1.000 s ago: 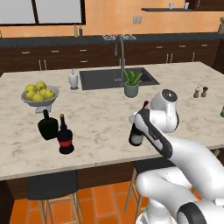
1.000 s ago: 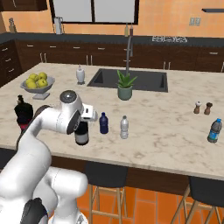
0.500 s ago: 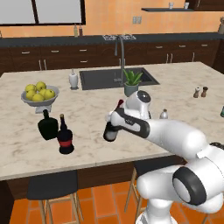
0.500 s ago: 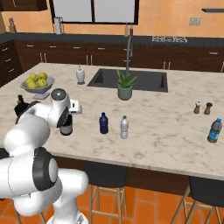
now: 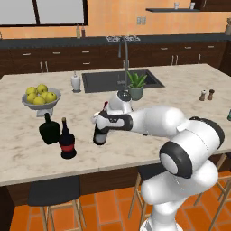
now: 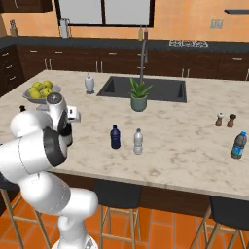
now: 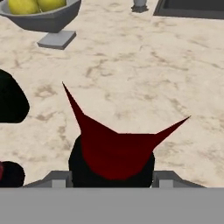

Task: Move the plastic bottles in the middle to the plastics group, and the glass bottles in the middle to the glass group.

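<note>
Jaws point(image 5: 103, 122) closed on the wine bottle point(image 5: 99, 133), gripped around the black body below the red foil neck so the body hung upright and free of the bench point(image 5: 149, 131). Bottle base seated on or just above the bench: cannot tell which. Positioned just beside the glass group, near the black bottle with a red band point(image 5: 67, 143) and the dark-green flask point(image 5: 48, 129), judged to be the set-down spot for glass. Release not yet made. Farther along the bench, the small blue bottle point(image 6: 115, 137) left standing in the middle beside a clear bottle point(image 6: 138, 142), awaiting transfer to the plastics. Beyond, a fruit bowl point(image 5: 40, 102) and sink point(image 5: 119, 80).
</note>
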You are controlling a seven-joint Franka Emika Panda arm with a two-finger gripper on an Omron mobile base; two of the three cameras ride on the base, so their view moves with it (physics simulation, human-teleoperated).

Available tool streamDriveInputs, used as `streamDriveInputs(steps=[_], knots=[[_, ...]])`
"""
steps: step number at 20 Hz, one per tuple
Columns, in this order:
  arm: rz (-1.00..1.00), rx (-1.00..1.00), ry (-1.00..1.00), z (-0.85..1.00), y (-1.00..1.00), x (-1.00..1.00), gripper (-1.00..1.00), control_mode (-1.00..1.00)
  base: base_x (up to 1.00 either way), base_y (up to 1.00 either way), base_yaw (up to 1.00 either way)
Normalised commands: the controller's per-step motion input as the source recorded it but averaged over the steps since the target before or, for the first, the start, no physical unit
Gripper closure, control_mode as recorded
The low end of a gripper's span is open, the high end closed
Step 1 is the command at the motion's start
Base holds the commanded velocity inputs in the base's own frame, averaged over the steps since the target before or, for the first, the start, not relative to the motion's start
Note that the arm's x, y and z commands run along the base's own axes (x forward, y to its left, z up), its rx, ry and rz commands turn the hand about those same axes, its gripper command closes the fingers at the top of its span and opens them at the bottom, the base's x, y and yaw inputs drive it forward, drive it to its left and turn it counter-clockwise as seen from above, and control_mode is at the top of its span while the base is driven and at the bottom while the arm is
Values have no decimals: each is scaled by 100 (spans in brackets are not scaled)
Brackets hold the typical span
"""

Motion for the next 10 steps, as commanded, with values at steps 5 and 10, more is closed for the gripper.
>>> streamDriveInputs(steps=[5,10], knots=[[3,0,0,0,29,17,100,-100,0,0,0],[4,0,1,0,12,23,100,-100,0,0,0]])
